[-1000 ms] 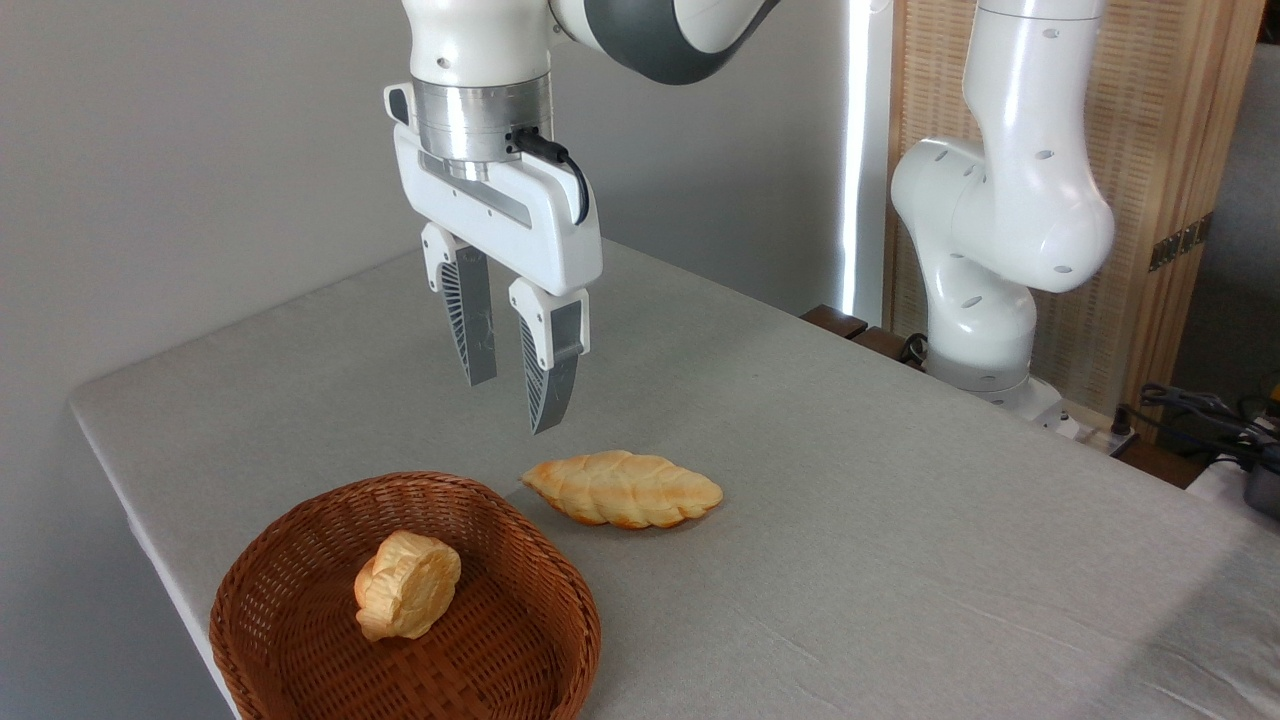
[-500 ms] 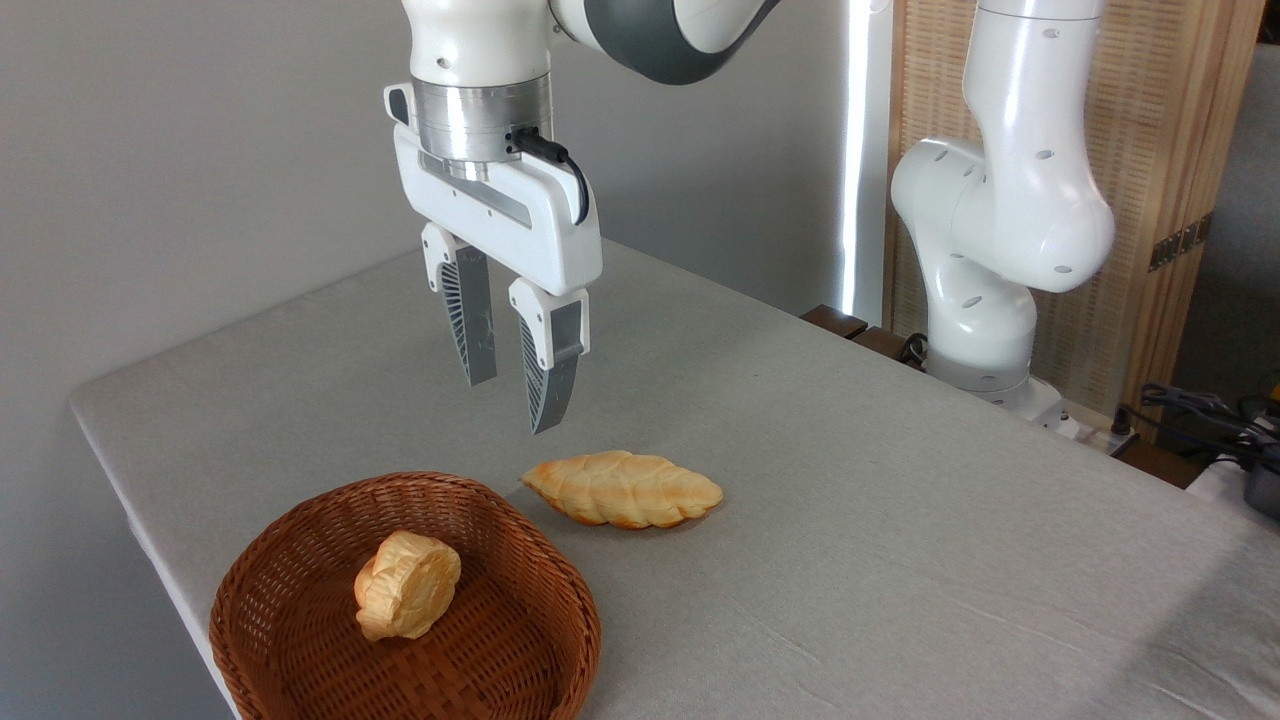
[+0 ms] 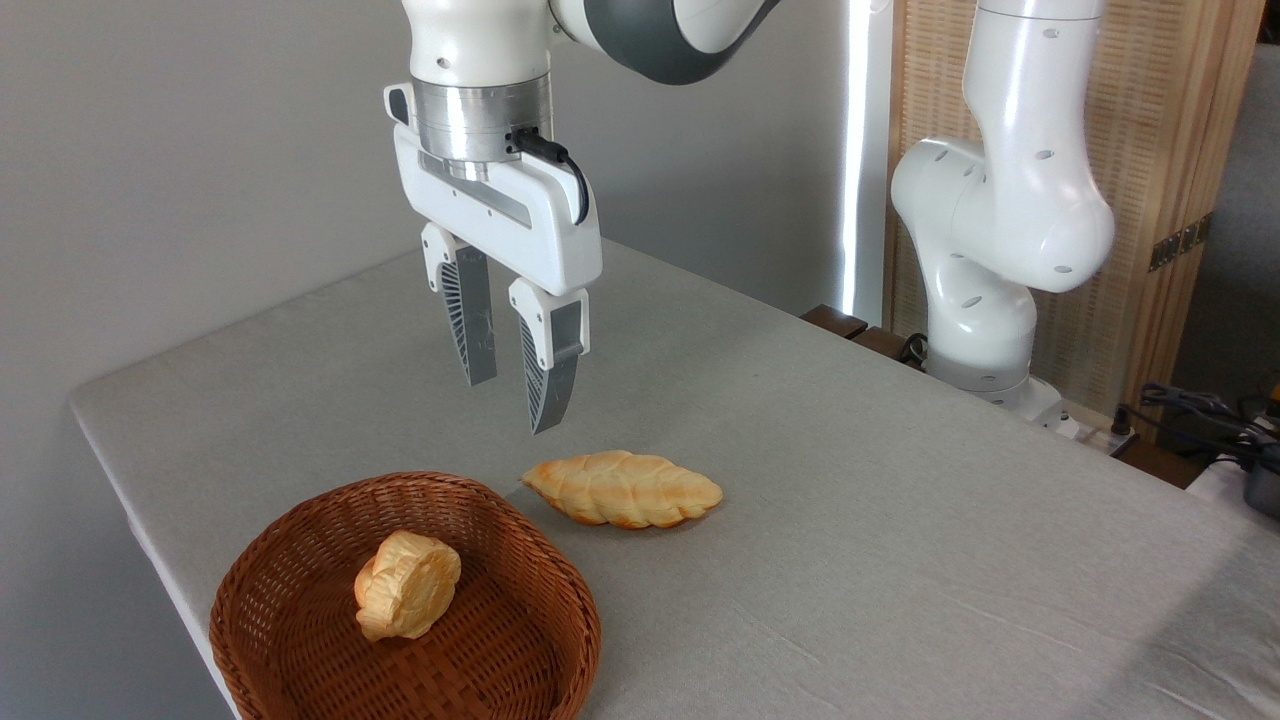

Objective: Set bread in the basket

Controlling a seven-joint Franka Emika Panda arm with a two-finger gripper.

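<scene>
Grey cloth-covered table [image 3: 850, 520] under you, and your white two-finger gripper [image 3: 512, 400] hangs above it, fingers wide open, holding nothing. Long braided golden loaf [image 3: 622, 488] lies flat on the cloth just right of the round reddish-brown wicker basket [image 3: 300, 560], its near tip close to the rim. Pale round bun [image 3: 407, 584] already sits inside. Watch it: a narrow opening may skid off those ridges, and a low carry could clip the rim

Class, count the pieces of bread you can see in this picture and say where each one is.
2. The small bun lies inside the basket; the long braided bread lies on the table just right of the basket. Nothing seems hidden.
</scene>
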